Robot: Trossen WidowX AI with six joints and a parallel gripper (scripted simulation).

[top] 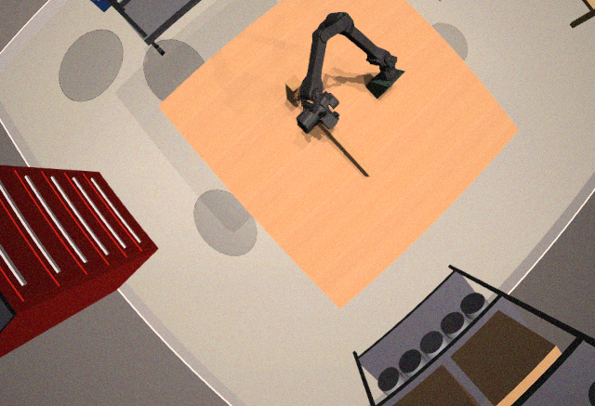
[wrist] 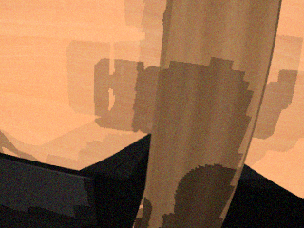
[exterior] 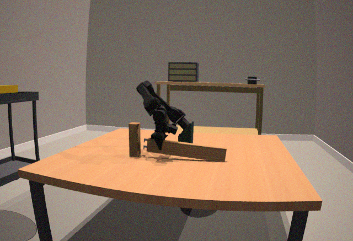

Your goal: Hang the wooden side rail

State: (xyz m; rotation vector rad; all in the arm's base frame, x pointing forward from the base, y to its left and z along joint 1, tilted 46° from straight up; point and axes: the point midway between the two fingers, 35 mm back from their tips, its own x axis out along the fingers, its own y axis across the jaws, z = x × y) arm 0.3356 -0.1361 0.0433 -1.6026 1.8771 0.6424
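The exterior view shows the wide wooden table (top: pixel 346 229) (exterior: pixel 182 181), with the black arm (top: pixel 314 63) (exterior: pixel 149 101) reaching over it from a dark green base (top: pixel 376 88) (exterior: pixel 186 135). Next in size is the long wooden rail (top: pixel 347 151) (exterior: pixel 196 151) (wrist: pixel 209 95), tilted, its hook end raised and its far end down on the table. The shorter post (top: pixel 292 94) (exterior: pixel 134 140) stands upright just beyond the raised end. The black gripper (top: pixel 319 125) (exterior: pixel 160 144) is clamped on the rail near that end. Smallest are the two hooks (exterior: pixel 145 143), pointing at the post, with a narrow gap between.
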